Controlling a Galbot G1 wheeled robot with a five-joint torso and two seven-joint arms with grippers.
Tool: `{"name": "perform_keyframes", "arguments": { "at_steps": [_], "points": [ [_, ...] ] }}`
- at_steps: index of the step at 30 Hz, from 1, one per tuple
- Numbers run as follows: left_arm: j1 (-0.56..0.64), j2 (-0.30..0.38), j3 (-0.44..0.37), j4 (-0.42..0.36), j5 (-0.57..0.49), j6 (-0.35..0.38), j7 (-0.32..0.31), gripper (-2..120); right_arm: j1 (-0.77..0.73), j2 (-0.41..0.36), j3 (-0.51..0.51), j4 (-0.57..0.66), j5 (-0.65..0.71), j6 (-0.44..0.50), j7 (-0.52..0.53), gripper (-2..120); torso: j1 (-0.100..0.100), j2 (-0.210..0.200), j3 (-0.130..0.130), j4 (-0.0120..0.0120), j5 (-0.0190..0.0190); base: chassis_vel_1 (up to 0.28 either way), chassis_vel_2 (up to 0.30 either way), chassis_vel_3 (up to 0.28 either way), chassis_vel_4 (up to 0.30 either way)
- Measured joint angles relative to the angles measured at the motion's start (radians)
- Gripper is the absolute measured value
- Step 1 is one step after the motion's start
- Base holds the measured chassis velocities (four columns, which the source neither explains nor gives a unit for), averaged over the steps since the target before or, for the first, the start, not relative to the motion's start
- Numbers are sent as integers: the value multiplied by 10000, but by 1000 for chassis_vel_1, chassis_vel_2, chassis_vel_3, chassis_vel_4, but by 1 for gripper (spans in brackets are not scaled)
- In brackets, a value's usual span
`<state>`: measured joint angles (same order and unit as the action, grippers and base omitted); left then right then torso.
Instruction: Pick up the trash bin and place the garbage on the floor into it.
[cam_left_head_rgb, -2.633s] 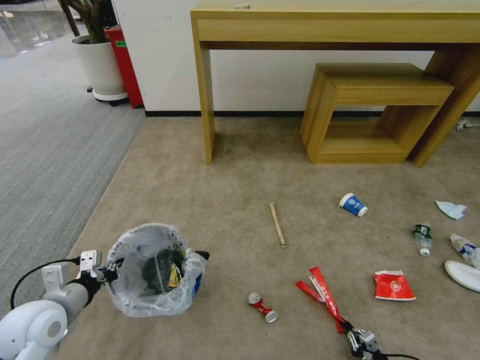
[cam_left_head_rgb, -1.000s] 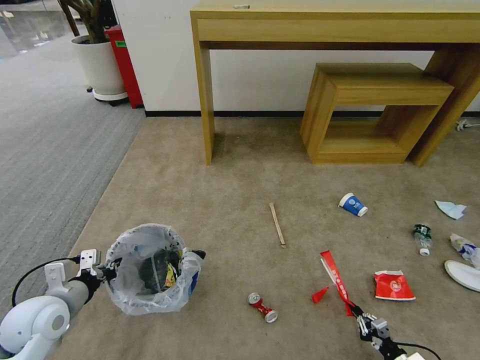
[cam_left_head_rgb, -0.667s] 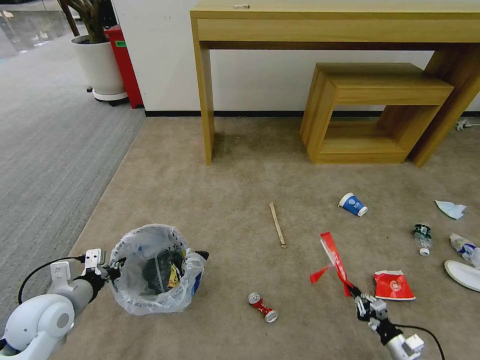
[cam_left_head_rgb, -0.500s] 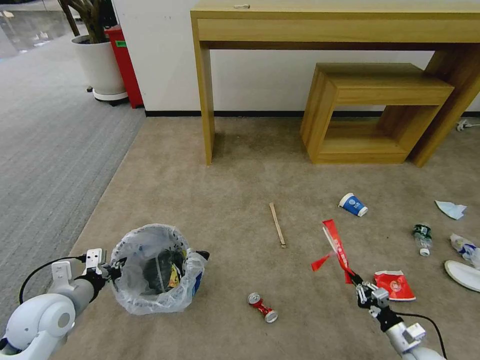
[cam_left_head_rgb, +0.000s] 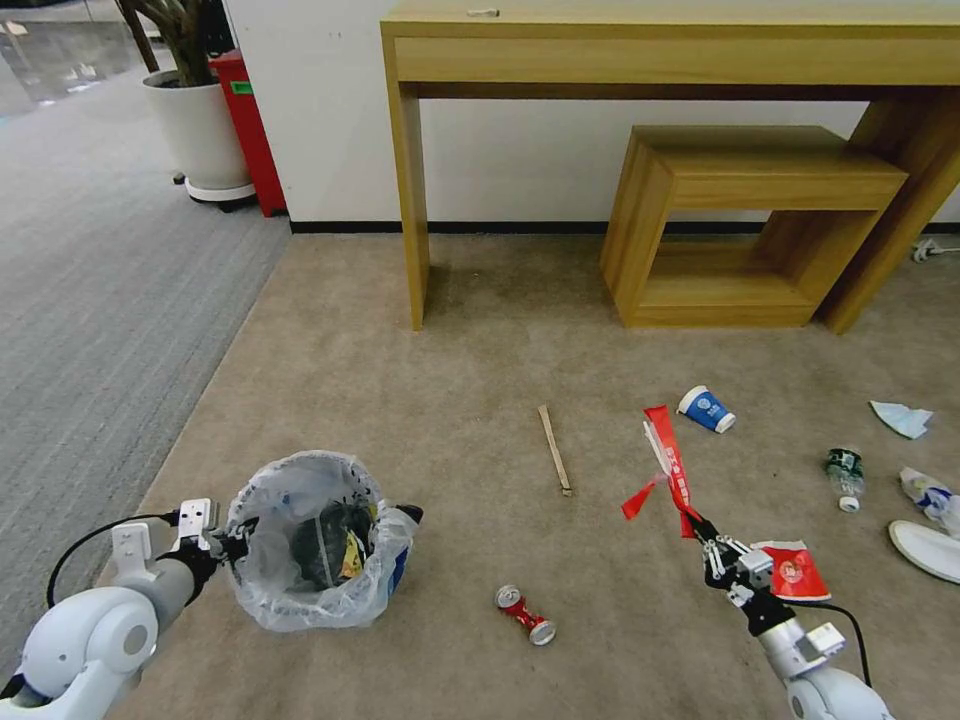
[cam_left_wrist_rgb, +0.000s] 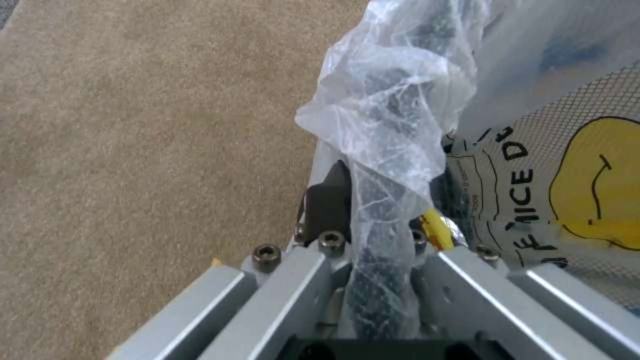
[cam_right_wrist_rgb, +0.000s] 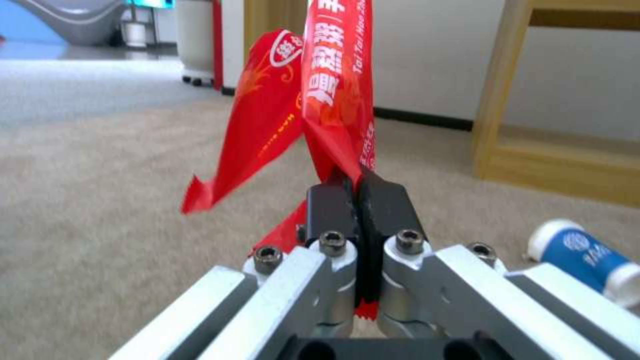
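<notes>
Red wrapper dangling from one pincer, bin rim pinched in the other

The left gripper is clamping the trash bin by its bagged rim; the right gripper is pinching the long red wrapper by one end, so it could flutter loose. A crushed can is lying between them; a wooden stick and paper cup are waiting farther out on the floor.

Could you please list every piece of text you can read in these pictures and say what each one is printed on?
"NICE D": on the sheet with a yellow shape inside the trash bin; the letters below it are cut off.
Red wrapper, gripped by the right gripper: white Chinese characters and slanted Latin lettering, too blurred to read.
Blue cup, flat red wrapper: logos too small.
</notes>
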<state>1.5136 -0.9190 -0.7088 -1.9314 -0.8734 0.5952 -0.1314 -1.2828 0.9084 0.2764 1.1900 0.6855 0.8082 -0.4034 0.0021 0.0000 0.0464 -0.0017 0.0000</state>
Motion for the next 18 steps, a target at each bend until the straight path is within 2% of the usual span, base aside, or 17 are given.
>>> {"name": "perform_keyframes", "arguments": {
  "at_steps": [18],
  "points": [
    [74, -63, 97, -62, 139, -22, 56, 0, 142, -478, -331, 1874, 301, -208, 157, 0, 0, 0, 0, 0, 0, 0, 0, 0, 0]
  ]
}}
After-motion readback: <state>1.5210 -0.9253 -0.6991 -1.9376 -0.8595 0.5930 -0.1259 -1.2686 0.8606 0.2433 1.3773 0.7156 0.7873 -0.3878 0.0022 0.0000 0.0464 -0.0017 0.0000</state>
